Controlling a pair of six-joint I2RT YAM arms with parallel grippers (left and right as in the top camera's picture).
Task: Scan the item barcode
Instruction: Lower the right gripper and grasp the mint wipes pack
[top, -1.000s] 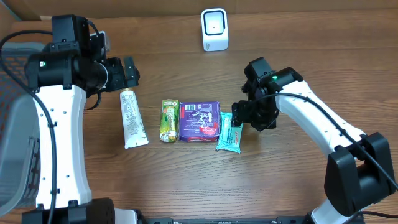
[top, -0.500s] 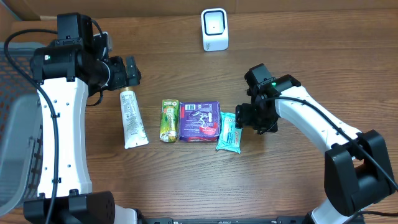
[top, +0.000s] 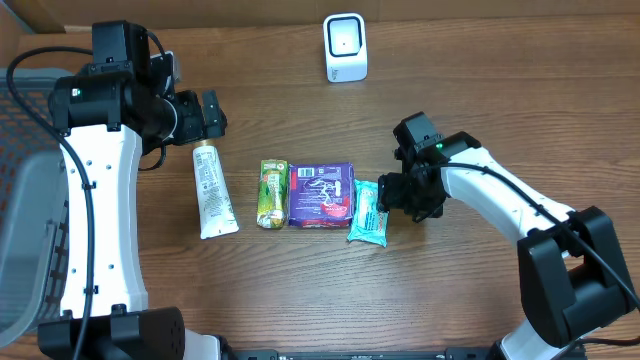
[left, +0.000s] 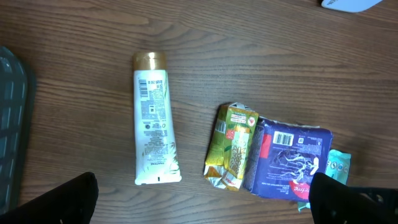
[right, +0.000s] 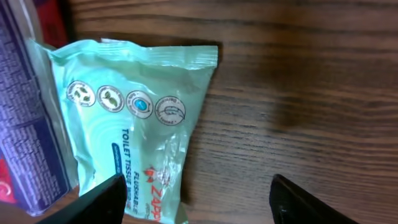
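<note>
Tissue pack lies flat on the surface, touching the right edge of the purple packet. Right fingers hover spread over it, empty; left fingers, wide apart, hold nothing. One finger seems near the purple packet, so closing could pinch both.

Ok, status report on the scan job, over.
Left gripper open, empty. Right gripper open over teal tissue pack, nothing held. Purple pack lies against it.

A purple pack presses against the left edge of the teal tissue pack. Bare surface lies open to its right. A clear gap separates white tube and green packet.
</note>
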